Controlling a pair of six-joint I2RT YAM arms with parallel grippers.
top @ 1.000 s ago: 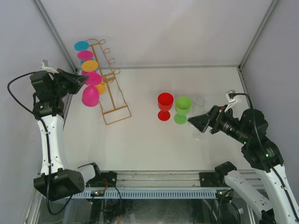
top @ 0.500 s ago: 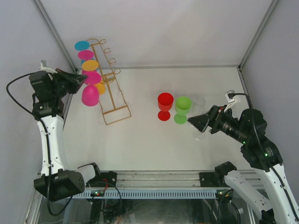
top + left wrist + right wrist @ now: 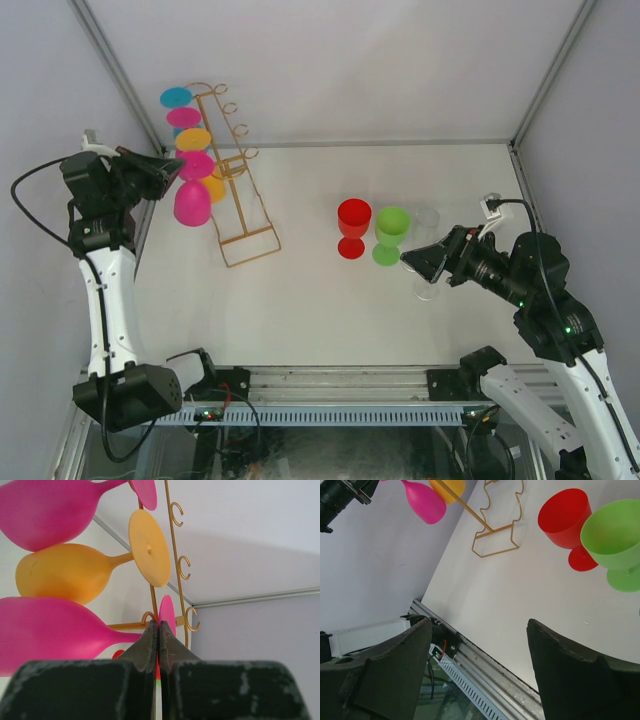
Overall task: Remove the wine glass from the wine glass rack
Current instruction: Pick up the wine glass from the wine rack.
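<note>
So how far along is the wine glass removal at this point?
Looks done: red glass, green glass and clear glass stand on the table, off the rack. In hand: the left jaws are shut but empty by the stem of the lowest magenta glass, which hangs on its hook. Left: lifting it free and setting it down; more coloured glasses hang above it. The right jaws are open by the clear glass.

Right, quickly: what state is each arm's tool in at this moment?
Left tool: closed but empty by the stem of the lower pink wine glass.
Right tool: open, holding nothing.
</note>
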